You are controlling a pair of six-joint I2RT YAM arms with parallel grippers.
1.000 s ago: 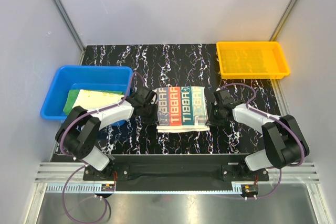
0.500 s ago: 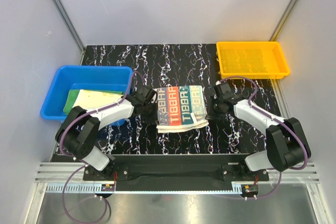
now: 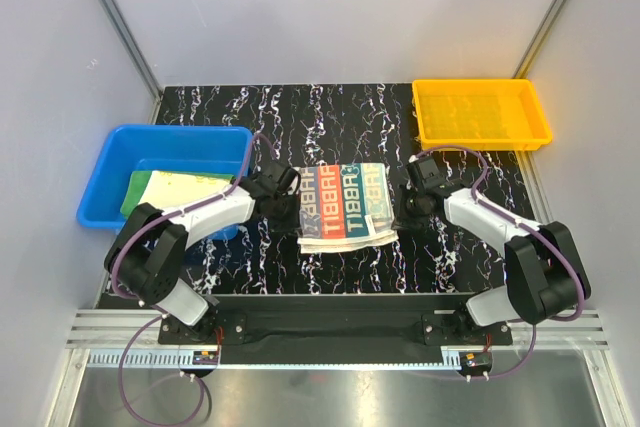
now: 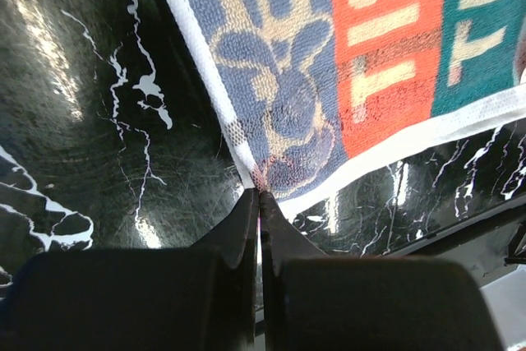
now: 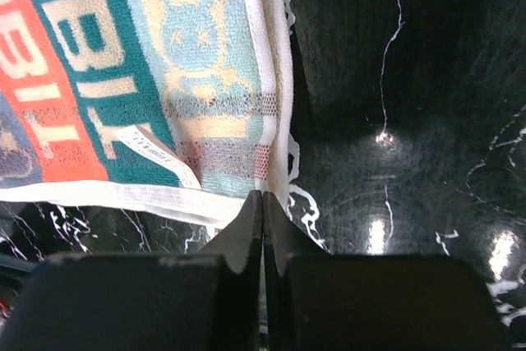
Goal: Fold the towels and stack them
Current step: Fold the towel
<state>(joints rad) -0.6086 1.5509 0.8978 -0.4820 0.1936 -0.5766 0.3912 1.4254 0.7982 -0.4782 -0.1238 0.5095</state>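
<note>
My left tool (image 4: 260, 195) and right tool (image 5: 263, 196) are each clamped on their own side of the printed towel (image 3: 343, 205), lying on the desk (image 3: 300, 117), ready to fold it evenly.

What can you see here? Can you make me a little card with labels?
Table: black with white marble veins
Middle: RABBIT towel, folded over, on the table
Left gripper: shut on a left corner of the towel
Right gripper: shut on a right corner of the towel
Blue bin: at the left, holds a green cloth and a pale yellow cloth
Yellow tray: far right corner, no towel in it
</note>
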